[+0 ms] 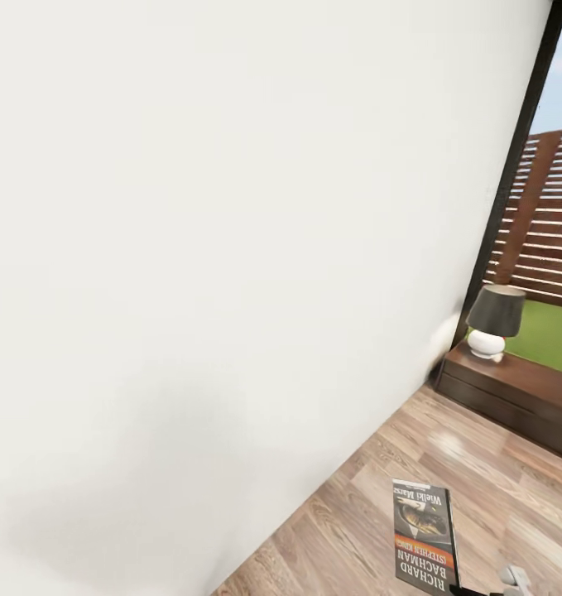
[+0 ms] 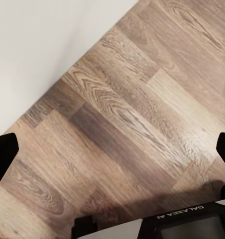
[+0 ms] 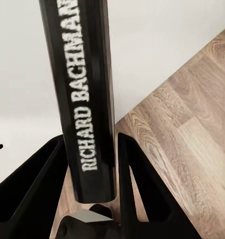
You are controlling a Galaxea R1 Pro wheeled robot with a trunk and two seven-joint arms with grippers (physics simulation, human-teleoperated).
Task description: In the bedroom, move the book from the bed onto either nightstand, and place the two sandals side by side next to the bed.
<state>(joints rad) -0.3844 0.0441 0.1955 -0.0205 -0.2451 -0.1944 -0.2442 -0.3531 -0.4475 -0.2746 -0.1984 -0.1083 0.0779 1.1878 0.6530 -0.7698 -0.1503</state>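
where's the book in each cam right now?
Head view: the book is at the bottom right, cover toward the camera, above the wood-plank floor.
Left wrist view: not in this picture; it shows floor and white wall.
Right wrist view: its spine stands centre, between the right gripper fingers, which close on it.
Shared landmark: the seam where the white wall meets the wood-plank floor.

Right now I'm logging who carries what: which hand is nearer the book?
Right. The right hand has the book standing between its fingers, spine showing. The left hand hangs open over bare wood floor, no book by it.
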